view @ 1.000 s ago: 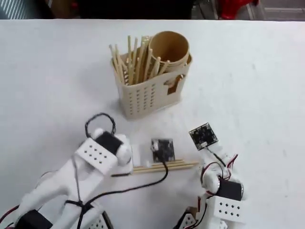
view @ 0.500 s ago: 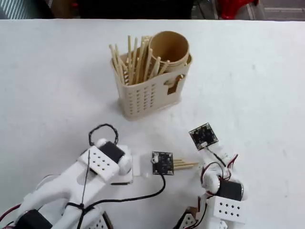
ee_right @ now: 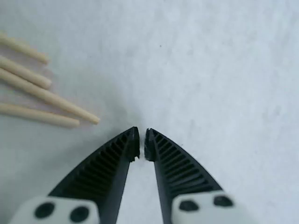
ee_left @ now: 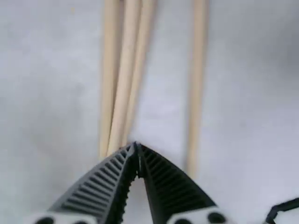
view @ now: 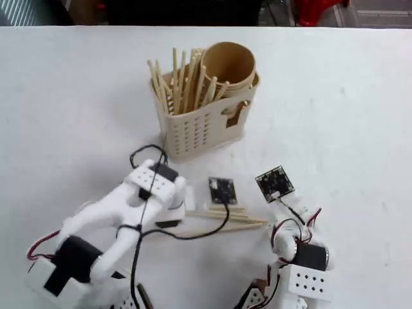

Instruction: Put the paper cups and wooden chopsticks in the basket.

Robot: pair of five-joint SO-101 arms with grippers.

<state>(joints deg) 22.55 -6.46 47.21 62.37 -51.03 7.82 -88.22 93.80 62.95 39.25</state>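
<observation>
While four chopsticks (ee_left: pixel 124 93) lie loose on table (view: pixel 64 96), left claw (ee_left: pixel 137 149) sits pressed together; right claw (ee_right: pixel 142 142) likewise | one basket (view: pixel 199 132)

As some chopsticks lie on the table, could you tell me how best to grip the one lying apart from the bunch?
Probably mid-length, from straight above, jaws straddling its width: the lone chopstick lies flat on the table, thin, with bare gaps on both sides, clear of the bunch.
</observation>
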